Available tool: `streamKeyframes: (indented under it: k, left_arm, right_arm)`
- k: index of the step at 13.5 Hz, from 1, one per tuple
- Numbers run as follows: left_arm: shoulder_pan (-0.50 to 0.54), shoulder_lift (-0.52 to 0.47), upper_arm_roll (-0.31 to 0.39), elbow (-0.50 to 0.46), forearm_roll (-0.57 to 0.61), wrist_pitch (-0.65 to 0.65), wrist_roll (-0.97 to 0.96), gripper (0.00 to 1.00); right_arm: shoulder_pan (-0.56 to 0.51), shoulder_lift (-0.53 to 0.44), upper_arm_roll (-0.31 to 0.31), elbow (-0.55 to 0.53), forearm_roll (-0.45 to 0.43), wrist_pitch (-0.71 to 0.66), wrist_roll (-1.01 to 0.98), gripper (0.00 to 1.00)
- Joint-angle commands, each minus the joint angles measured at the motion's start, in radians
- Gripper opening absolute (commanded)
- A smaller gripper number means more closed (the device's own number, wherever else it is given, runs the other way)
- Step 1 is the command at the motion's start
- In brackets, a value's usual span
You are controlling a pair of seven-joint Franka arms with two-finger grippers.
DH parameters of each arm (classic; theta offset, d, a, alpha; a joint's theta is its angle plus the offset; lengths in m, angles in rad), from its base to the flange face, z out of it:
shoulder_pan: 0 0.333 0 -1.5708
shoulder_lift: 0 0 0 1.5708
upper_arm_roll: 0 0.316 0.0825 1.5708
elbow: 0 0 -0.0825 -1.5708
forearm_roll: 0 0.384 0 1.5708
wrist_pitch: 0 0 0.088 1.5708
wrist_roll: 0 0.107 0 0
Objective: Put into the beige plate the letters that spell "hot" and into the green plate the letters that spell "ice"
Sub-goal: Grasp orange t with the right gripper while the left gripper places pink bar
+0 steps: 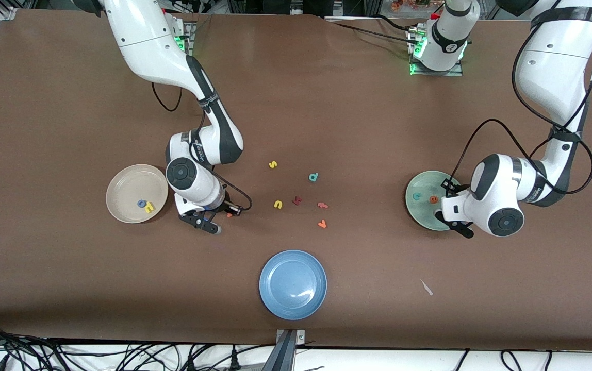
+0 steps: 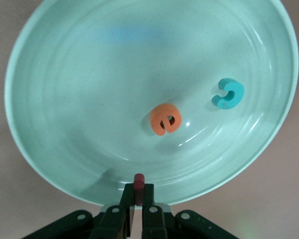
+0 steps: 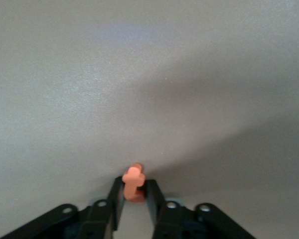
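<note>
**Both claws loaded, plates part-filled**

I see the beige plate (image 1: 137, 193) toward the right arm's end of the table, with the blue o (image 1: 142, 203) and the yellow h (image 1: 149, 207) lying in it, touching each other near the rim closest to the front camera. The green plate (image 1: 426, 200) sits toward the left arm's end and holds the teal c (image 2: 228, 93) and the orange e (image 2: 165, 119), apart from each other (the wrist camera shows both lying flat). The blue plate (image 1: 293, 284) lies nearest the front camera with nothing in it.

My left gripper (image 2: 138, 191) hangs over the green plate's rim, fingers pinched on the dark red i (image 2: 138, 181), which stands upright between them. My right gripper (image 3: 134, 191) is down at the table just beside the beige plate, pressed onto the orange t (image 3: 133, 183).

Loose on the table between the plates: a yellow s (image 1: 273, 165), a teal d (image 1: 314, 177), a yellow u (image 1: 278, 204), a larger dark red letter (image 1: 297, 200), an orange v (image 1: 322, 224) and one more orange letter (image 1: 322, 205) whose shape I cannot make out.

In the front view the t shows only as an orange speck by the right claw, and the left claw's tips are largely covered by its own wrist.
</note>
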Motion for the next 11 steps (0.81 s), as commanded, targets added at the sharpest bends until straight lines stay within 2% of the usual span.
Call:
streamKeyframes:
  k: [1, 4, 6, 8, 11]
  left_arm:
    - [-0.005, -0.006, -0.010, -0.002, 0.027, 0.004, -0.003, 0.99]
    - [-0.004, -0.016, -0.015, 0.008, 0.016, -0.009, 0.006, 1.00]
    - [-0.020, -0.059, -0.024, 0.019, 0.016, -0.028, -0.002, 1.00]
    - [-0.026, -0.110, -0.062, 0.071, 0.014, -0.096, -0.005, 1.00]
    - [-0.029, -0.162, -0.102, 0.174, 0.017, -0.212, -0.072, 1.00]
  right_arm:
    - [0.005, 0.029, 0.002, 0.027, 0.018, 0.017, 0.011, 0.14]
    - [0.005, 0.026, 0.001, 0.034, 0.009, 0.012, 0.045, 0.05]
    - [-0.007, 0.017, -0.007, 0.083, -0.010, -0.087, 0.010, 0.05]
    - [-0.021, -0.006, -0.039, 0.097, -0.060, -0.178, -0.184, 0.04]
    - [-0.021, -0.040, -0.140, 0.074, -0.056, -0.276, -0.485, 0.04]
